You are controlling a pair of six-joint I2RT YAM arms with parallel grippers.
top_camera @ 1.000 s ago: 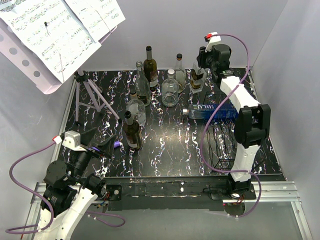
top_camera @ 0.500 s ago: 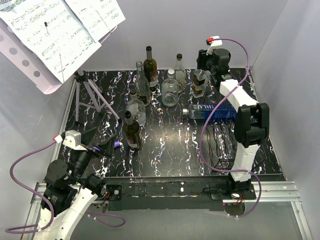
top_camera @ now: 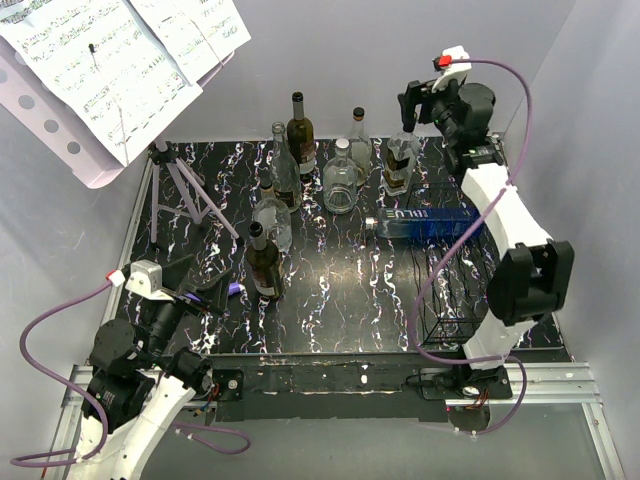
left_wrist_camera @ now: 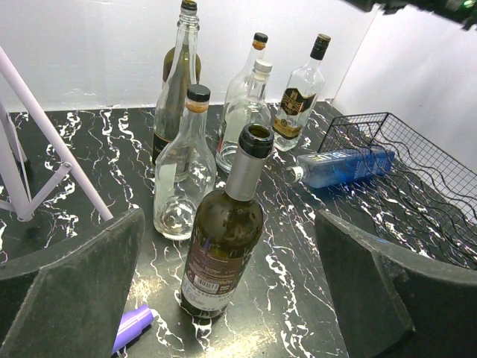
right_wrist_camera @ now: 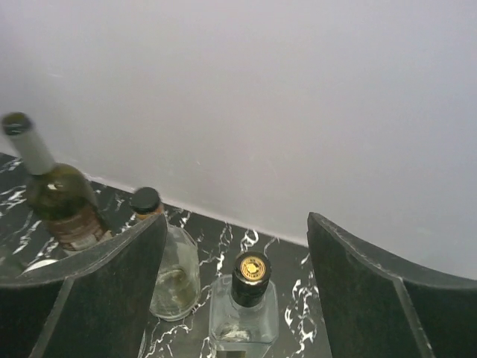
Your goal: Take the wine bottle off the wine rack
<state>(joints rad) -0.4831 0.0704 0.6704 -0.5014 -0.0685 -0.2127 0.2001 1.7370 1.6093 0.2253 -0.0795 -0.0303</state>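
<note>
The wine bottle [top_camera: 398, 160], clear and square with a black cap [right_wrist_camera: 251, 277] and a gold label, stands upright on the marble table at the back right. It also shows in the left wrist view [left_wrist_camera: 300, 104]. My right gripper [top_camera: 412, 112] hangs open just above its cap, a finger on either side, touching nothing. The black wire wine rack [top_camera: 447, 295] sits at the right [left_wrist_camera: 417, 160]. My left gripper [top_camera: 205, 290] is open at the near left, with a dark bottle [left_wrist_camera: 227, 239] standing ahead between its fingers [left_wrist_camera: 74, 298].
A blue bottle [top_camera: 425, 222] lies on its side at the rack's far end, neck to the left. Several upright bottles [top_camera: 300, 135] crowd the back middle. A purple music stand [top_camera: 185, 190] with sheet music is at the left. A purple marker [left_wrist_camera: 134, 327] lies near the left gripper.
My right gripper has opened, let go of the square bottle and risen up and back to the right. The bottle stays upright on the table. The left arm has not moved.
</note>
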